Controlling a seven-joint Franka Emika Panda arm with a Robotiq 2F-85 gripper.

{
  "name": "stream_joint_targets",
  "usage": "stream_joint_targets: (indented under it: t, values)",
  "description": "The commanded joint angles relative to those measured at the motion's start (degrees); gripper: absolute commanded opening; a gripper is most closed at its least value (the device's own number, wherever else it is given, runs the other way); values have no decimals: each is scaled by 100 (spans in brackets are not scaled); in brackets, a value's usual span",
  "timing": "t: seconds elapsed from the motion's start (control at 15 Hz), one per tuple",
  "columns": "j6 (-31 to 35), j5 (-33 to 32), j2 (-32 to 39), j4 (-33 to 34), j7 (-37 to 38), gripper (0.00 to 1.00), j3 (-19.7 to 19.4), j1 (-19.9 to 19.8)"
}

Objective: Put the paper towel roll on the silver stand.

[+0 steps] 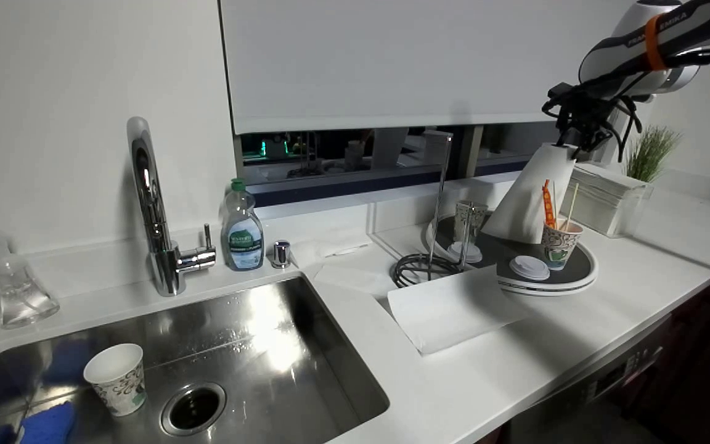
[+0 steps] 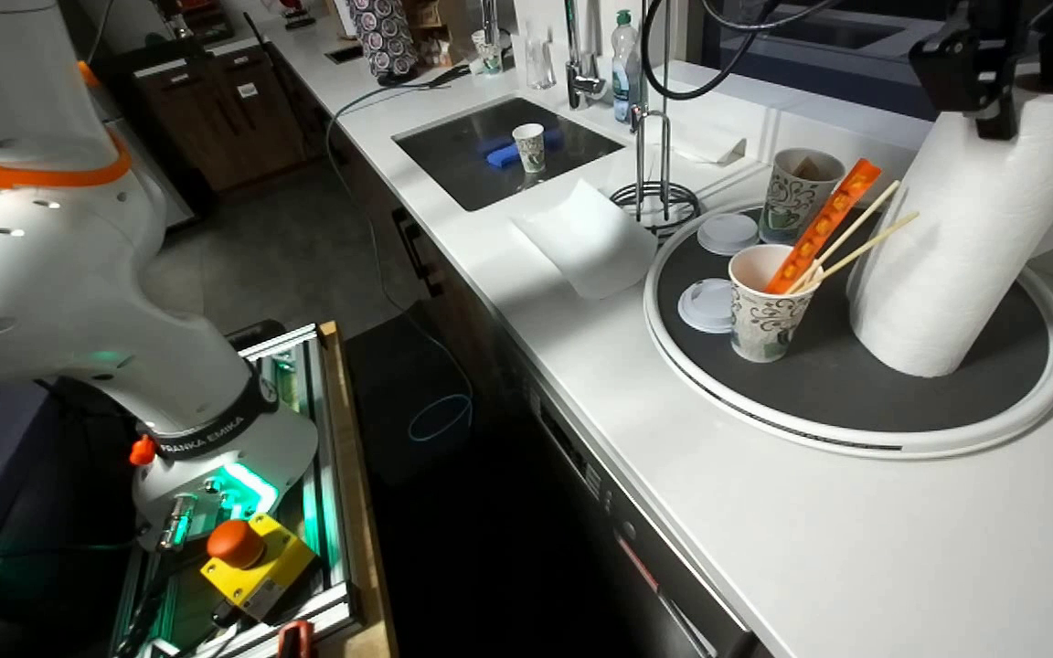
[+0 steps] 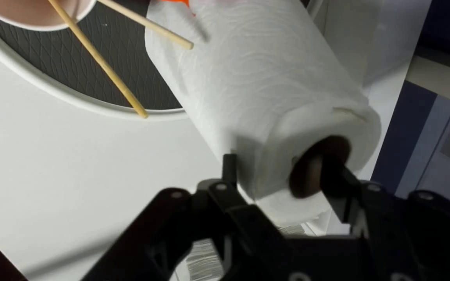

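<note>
The paper towel roll, a big white cylinder, is tilted over the round grey dish in both exterior views (image 1: 527, 194) (image 2: 956, 247). Its lower end appears to touch the dish. My gripper (image 1: 567, 140) (image 2: 1029, 99) is at its raised upper end. In the wrist view one finger of the gripper (image 3: 277, 168) lies along the outside of the roll (image 3: 264, 78) and the other is inside its core, with the roll wall between them. The silver stand, upright on its ringed base, is bare in both exterior views (image 1: 440, 206) (image 2: 640, 174). The wrist view does not show it.
The round grey dish (image 1: 577, 285) (image 2: 856, 402) also bears two paper cups, one (image 1: 561, 246) (image 2: 764, 315) with sticks, and white lids (image 2: 707, 306). A white paper sheet (image 1: 453, 311) lies beside the stand. The faucet (image 1: 148, 185), soap bottle (image 1: 245, 237) and sink are beyond.
</note>
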Motion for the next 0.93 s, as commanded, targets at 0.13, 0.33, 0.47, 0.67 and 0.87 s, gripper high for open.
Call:
stream_joint_targets:
  t: [0.13,0.33,0.47,0.67,0.87]
  values:
    - [-95,74,2,44,87,11,-51,72]
    - [-116,75,-71,37,35,4,-64,52]
    - [35,-105,-216,18,117,2,-189,70]
    - [428,-380,-559,36,218,2,-379,117]
    - [53,-377,-1325,-51,-466,3,-251,54]
